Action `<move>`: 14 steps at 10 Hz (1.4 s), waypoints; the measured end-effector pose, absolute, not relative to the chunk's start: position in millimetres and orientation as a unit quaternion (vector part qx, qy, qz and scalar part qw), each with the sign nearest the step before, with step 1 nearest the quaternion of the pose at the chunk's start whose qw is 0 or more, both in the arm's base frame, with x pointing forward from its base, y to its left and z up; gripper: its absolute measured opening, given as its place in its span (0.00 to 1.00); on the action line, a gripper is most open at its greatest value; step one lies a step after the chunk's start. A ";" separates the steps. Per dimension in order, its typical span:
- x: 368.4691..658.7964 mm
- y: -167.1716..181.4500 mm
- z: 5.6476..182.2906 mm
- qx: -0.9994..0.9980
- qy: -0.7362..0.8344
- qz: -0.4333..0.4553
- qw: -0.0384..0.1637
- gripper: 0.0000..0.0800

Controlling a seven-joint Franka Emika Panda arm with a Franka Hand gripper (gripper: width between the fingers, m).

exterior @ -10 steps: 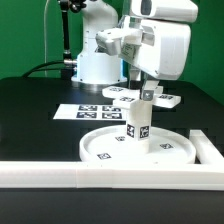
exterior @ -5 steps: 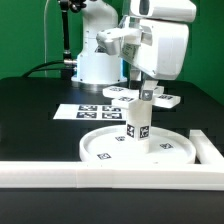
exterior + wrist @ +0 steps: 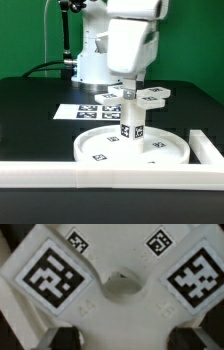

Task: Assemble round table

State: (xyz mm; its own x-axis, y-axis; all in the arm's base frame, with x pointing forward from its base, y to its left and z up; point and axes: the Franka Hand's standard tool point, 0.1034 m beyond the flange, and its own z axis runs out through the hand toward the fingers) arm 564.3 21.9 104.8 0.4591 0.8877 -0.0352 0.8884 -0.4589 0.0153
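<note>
The large round disc [image 3: 95, 152] lies flat on the black table. The short thick post [image 3: 132, 126] stands upright at its middle. The small cross-shaped piece [image 3: 150, 96] sits level on top of the post. My gripper [image 3: 131, 88] reaches straight down onto it and is shut on it. In the wrist view the cross-shaped piece [image 3: 120, 308] fills the picture, with a tag on each arm and a notch between the two arms in view. My gripper [image 3: 128, 339] has a dark fingertip [image 3: 62, 339] against each side of the piece. The post is hidden under the piece there.
The marker board [image 3: 85, 111] lies behind the disc toward the exterior view's left. Long white border bars run along the front [image 3: 60, 172] and at the exterior view's right [image 3: 208, 146]. The arm's base [image 3: 95, 60] stands at the back.
My hand has swung toward the exterior view's left and turned, still on the cross-shaped piece over the post. The disc and post sit slightly further left.
</note>
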 end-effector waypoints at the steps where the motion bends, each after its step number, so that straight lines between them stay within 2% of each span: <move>1: 563.5 21.6 104.9 0.888 0.459 -0.010 0.013 0.54; 8: 562.9 23.0 104.8 0.976 0.219 -0.007 0.011 0.54; 14: 562.4 19.2 104.5 0.997 -0.074 -0.004 -0.019 0.54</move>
